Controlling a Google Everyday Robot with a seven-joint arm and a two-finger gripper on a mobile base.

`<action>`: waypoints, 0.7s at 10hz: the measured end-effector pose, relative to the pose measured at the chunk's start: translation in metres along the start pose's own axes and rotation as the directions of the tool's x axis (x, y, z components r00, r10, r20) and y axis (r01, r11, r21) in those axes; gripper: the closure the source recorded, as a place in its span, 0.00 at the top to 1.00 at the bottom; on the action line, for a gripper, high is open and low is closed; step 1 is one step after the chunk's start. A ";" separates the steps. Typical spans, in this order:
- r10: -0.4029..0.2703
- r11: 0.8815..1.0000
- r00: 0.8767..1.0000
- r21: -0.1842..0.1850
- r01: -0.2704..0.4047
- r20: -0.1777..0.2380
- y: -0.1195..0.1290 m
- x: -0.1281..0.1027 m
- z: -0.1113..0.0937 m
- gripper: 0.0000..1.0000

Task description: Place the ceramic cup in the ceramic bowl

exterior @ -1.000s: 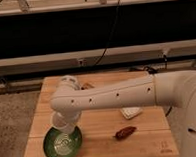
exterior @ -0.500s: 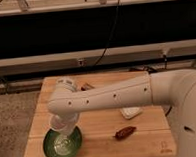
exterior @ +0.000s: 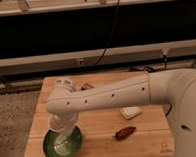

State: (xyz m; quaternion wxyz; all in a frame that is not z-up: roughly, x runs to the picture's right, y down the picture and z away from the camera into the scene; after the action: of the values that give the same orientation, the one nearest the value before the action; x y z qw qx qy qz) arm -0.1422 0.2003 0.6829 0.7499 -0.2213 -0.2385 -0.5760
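Observation:
The ceramic cup (exterior: 59, 125), a pale handleless tumbler, hangs upright just under the white arm's wrist. It sits right over the ceramic bowl (exterior: 50, 148), a shallow green dish with pale rings at the table's front left. My gripper (exterior: 62, 117) points down from the wrist onto the cup and is shut on it. The wrist housing and the cup mostly hide its fingers. I cannot tell whether the cup's base touches the bowl.
The wooden table (exterior: 145, 145) also holds a small white rectangular dish (exterior: 130, 111) under the forearm, a brown oblong item (exterior: 125, 133) at front centre and a small dark thing (exterior: 87, 86) at the back. The robot's body fills the right side. A dark rail and cable run behind.
The wrist has drifted slightly left, keeping the cup at the same height over the bowl. The other things on the table have not moved.

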 end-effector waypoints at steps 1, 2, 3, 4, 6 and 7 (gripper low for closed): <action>-0.003 1.000 1.000 -0.001 0.003 0.001 -0.001 0.000 0.000 0.03; -0.007 1.000 1.000 -0.002 0.007 0.002 -0.003 -0.001 0.000 0.03; -0.010 1.000 1.000 -0.004 0.010 0.004 -0.003 -0.002 0.001 0.03; -0.011 1.000 1.000 -0.006 0.011 0.004 -0.003 -0.002 0.001 0.03; -0.013 1.000 1.000 -0.010 0.013 0.005 -0.003 -0.002 0.002 0.03; -0.016 1.000 1.000 -0.011 0.016 0.006 -0.004 -0.003 0.002 0.03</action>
State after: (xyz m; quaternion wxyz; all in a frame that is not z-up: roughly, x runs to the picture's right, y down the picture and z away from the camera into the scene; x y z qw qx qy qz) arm -0.1470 0.2030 0.6829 0.7432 -0.2253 -0.2395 -0.5827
